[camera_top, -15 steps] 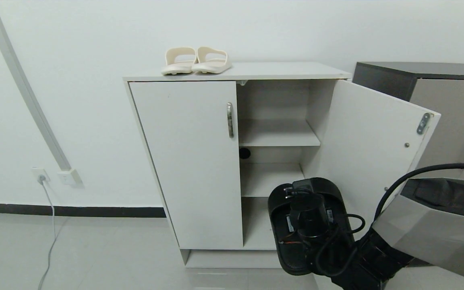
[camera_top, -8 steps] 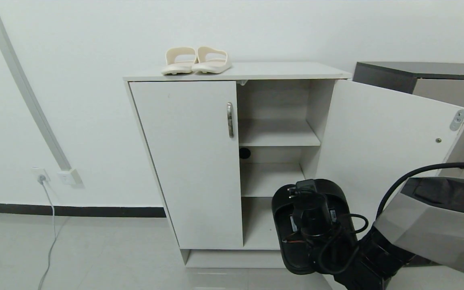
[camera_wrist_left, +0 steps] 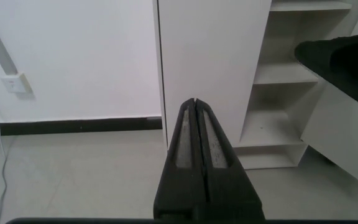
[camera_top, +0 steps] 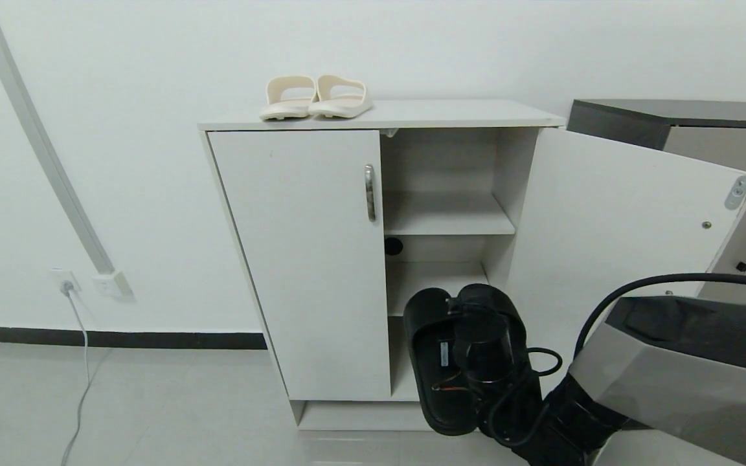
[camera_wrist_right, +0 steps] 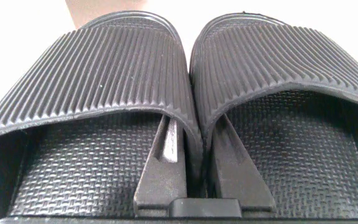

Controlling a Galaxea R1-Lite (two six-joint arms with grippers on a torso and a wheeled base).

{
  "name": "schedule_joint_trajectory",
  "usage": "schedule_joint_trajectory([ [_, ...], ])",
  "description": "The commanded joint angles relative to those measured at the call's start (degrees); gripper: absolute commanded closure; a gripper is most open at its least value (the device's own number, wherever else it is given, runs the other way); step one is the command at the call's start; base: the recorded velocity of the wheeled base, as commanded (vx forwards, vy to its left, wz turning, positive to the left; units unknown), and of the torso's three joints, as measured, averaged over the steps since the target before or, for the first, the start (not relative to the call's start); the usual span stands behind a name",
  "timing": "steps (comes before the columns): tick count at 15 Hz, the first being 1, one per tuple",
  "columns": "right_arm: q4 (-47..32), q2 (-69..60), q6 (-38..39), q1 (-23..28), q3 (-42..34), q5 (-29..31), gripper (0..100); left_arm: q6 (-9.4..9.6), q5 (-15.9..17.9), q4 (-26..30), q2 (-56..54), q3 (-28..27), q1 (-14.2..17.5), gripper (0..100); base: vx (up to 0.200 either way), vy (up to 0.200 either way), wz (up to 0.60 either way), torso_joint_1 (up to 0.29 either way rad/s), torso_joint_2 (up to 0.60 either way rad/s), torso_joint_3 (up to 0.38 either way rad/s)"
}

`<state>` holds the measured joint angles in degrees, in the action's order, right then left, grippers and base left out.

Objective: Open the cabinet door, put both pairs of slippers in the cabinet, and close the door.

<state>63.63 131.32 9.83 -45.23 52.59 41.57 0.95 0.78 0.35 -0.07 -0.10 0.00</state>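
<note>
Before the open right half of the white cabinet, our right gripper holds the pair of black slippers side by side, low down, at the level of the lower shelves. From the right wrist view, one finger sits under the ribbed strap of each slipper, and the two are clenched on the inner walls where the slippers meet. Whether the pair touches the cabinet's edge or a shelf we cannot quite tell from the head view; it seems to hang just in front of the opening.

Our right-hand door stands swung wide, showing the bare shelves inside. The left-hand door is shut, its metal handle next to the opening.

On top of the cabinet, near its left end, the cream slippers lie together, heels toward us.

Our left gripper is empty, its fingers pressed flat together, and it hangs low above the pale floor, well apart from the cabinet's closed side.

A grey cupboard stands just beside the open door.
</note>
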Motion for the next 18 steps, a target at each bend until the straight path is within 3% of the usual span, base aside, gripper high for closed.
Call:
schedule_joint_trajectory([
  [1, 0.09, 5.62, 0.90, 0.49, 3.84, -0.26, 100, 0.02, 0.01, 0.00, 0.07, 0.01, 0.00, 100, 0.000, 0.000, 0.00, 0.000, 0.00, 0.000],
  [12, 0.26, 10.36, 1.86, 3.13, 6.74, -0.26, 100, 0.02, 0.01, 0.09, 0.07, 0.01, 0.00, 100, 0.000, 0.000, 0.00, 0.000, 0.00, 0.000],
  [18, 0.26, 10.36, 1.86, 3.13, 6.74, -0.26, 100, 0.02, 0.10, 0.09, 0.07, -0.08, 0.00, 100, 0.000, 0.000, 0.00, 0.003, 0.00, -0.156],
])
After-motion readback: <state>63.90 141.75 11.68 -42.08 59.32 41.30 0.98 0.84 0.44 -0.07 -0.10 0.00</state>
